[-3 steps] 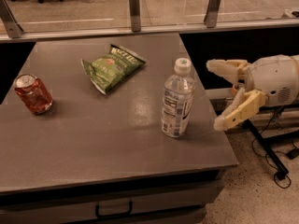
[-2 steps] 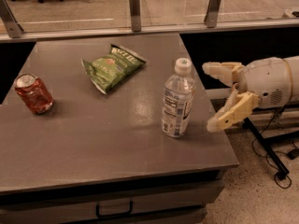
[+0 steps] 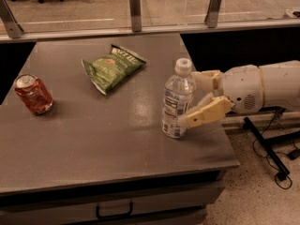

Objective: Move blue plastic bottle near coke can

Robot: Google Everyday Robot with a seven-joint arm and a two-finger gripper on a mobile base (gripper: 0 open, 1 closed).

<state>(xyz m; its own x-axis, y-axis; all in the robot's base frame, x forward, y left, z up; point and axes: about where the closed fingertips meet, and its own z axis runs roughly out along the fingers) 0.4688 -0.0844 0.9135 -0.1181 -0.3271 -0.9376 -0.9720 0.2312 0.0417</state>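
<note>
The blue plastic bottle [image 3: 177, 100] stands upright near the right edge of the grey table [image 3: 108, 139]; it is clear with a white cap and a white label. The coke can [image 3: 33, 94] stands at the table's left edge, far from the bottle. My gripper [image 3: 190, 99] reaches in from the right, open, with one cream finger behind the bottle's shoulder and the other in front of its lower half. The bottle sits between the fingers.
A green chip bag [image 3: 112, 67] lies at the back middle of the table. A railing with metal posts [image 3: 135, 3] runs behind the table. A drawer handle [image 3: 115, 213] is below the front edge. Cables and a black stand [image 3: 267, 146] lie on the floor at right.
My gripper has moved left from beside the table's edge until its fingers straddle the bottle. The bottle, can and bag have not moved.
</note>
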